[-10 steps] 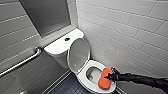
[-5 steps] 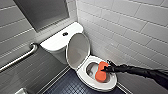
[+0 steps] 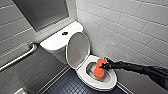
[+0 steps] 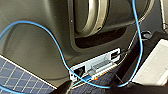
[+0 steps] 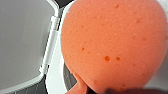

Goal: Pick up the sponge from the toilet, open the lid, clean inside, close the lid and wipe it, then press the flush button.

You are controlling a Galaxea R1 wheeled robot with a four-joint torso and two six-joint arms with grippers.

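- The sponge [image 3: 99, 68] sits at the far rim of the toilet [image 3: 110, 83] seat, its orange-red face upward; in the right wrist view the sponge [image 5: 112, 45] looms close to the lens, beside the lid's hinge.
- The right gripper [image 3: 103, 66] is closed on the sponge's edge and holds it against the far side of the seat. The exact contact is probably with the seat's rim, though the blur makes that hard to confirm.
- Done, judging by how things lie: the sponge is picked up and the lid [image 3: 77, 50] stands open, leaning back toward the tank [image 3: 53, 42].
- In hand: wiping the toilet seat.
- Left: closing the lid, wiping it, and pressing the flush button [image 3: 65, 33], which sits untouched in the middle of the tank top.
- Count: one sponge, one toilet, one lid, one flush button, and one arm at work.
- Further out: one metal grab bar [image 3: 20, 58] on the tiled wall, well apart from the bowl.
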